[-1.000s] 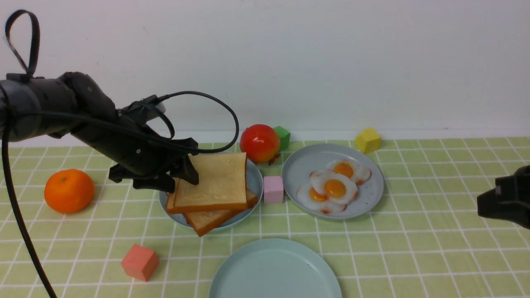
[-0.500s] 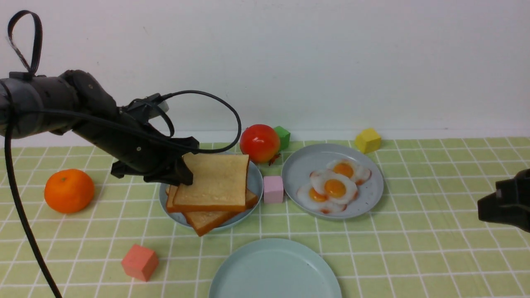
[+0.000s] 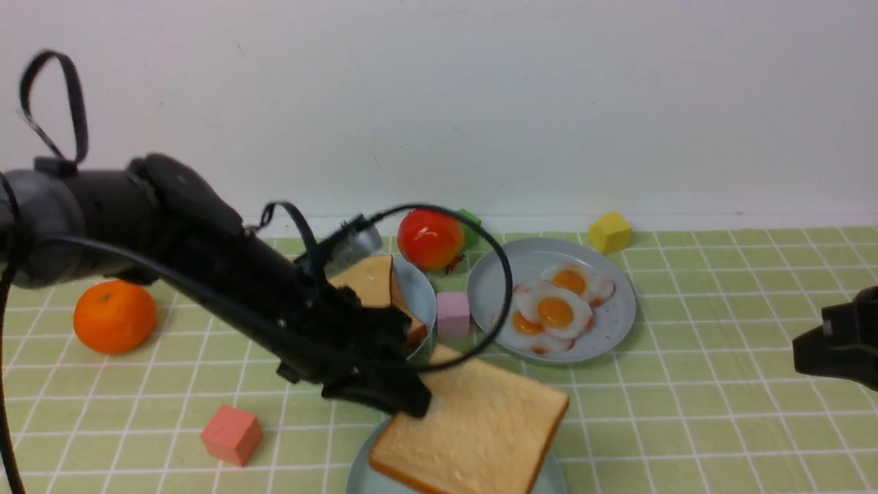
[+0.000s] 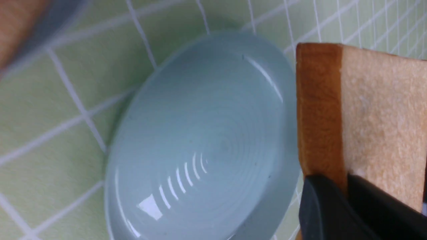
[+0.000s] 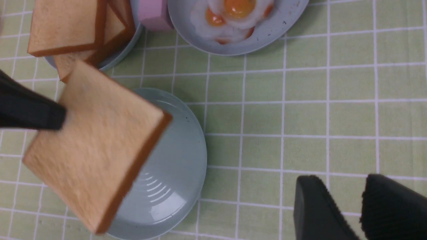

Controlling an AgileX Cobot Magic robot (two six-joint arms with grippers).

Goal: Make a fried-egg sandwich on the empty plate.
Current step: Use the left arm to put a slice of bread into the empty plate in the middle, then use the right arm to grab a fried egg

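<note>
We look down on the plate (image 4: 200,143), pale mint-blue and glossy, its bare inside marked with fine rings that catch the light. It lies on the green checked cloth of the bench (image 4: 50,140). A toast slice (image 4: 377,116), golden with a darker crust, hangs over one edge of the plate, and the left gripper (image 4: 347,186) pinches it at the crust between black fingers (image 4: 323,206). In one corner, blurred, we make out a greyer-blue plate (image 4: 56,20).
</note>
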